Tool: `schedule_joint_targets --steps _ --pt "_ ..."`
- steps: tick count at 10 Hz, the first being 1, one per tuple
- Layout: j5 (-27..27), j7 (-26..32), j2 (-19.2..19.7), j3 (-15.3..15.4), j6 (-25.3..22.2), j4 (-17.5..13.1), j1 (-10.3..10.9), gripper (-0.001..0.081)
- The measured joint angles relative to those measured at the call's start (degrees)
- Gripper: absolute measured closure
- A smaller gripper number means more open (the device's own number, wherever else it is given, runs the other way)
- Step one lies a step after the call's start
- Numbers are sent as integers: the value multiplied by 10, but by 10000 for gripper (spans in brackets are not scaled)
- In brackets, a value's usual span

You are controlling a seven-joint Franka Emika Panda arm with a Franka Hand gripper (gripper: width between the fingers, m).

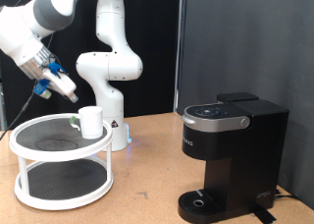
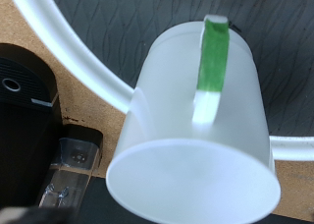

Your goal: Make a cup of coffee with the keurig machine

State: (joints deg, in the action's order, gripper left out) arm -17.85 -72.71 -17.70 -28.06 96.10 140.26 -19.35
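One white cup [image 1: 91, 122] stands on a round white rack [image 1: 61, 163], well apart from the coffee machine [image 1: 231, 155]. Hovering just above, the hand [image 1: 71, 94] holds nothing; its width I cannot tell.

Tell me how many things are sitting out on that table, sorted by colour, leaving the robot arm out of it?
White: 2, the cup and the two-tier round rack it stands on.
Black: 1, the keurig machine, lid down, at the exterior view's right.
Total: 3.
The gripper hangs just above and beside the cup; the cup's handle carries a strip of green tape.
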Motion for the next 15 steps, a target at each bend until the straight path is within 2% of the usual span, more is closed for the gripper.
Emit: schedule_joint_targets --steps 2,3,4,7,13,15 --pt "-1 3 18 0 18 9 0 108" --pt "-1 4 26 0 29 15 0 108" --pt "-2 6 34 0 40 21 0 29" --pt "-6 18 51 0 59 35 0 4" --pt "-17 26 67 0 67 41 0 -2" --pt "-18 30 70 0 67 41 0 262"
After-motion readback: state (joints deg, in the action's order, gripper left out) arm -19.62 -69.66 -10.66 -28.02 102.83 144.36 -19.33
